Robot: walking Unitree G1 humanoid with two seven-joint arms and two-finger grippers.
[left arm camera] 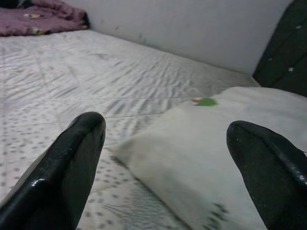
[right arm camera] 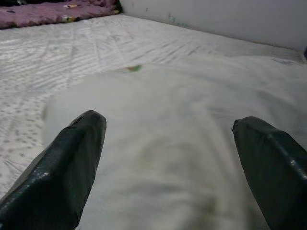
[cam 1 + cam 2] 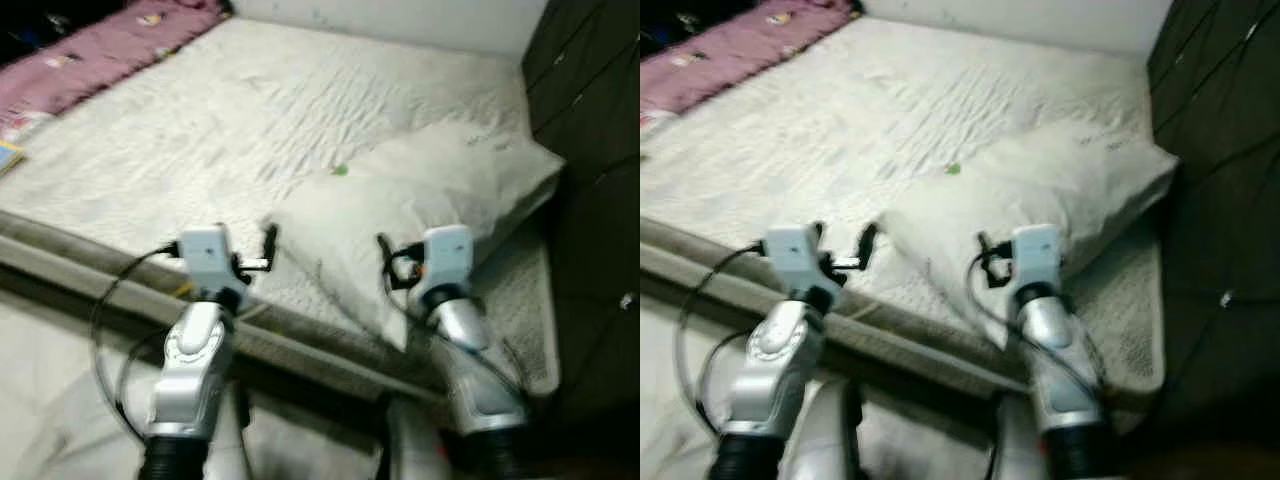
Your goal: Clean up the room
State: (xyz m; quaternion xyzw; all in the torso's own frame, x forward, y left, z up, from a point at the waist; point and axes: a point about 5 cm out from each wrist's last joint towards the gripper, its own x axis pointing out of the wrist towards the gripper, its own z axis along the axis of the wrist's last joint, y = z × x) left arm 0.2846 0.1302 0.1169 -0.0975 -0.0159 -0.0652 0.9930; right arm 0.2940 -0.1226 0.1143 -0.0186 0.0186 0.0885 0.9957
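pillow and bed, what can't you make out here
- Pillow: head views blurred; its near edge sits behind the right pincer arm.
- Green speck on the pillow: too small to identify.
- Pink blanket: cut off by the frame edge.
- Left pincer: open, short of the pillow; contact unclear.

Silver arms [image 3: 195, 355], black cables, black fingers [image 1: 62, 167].

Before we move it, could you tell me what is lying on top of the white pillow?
A small green scrap lies on the pillow near its upper edge. The mattress beneath the pillow is covered from view.
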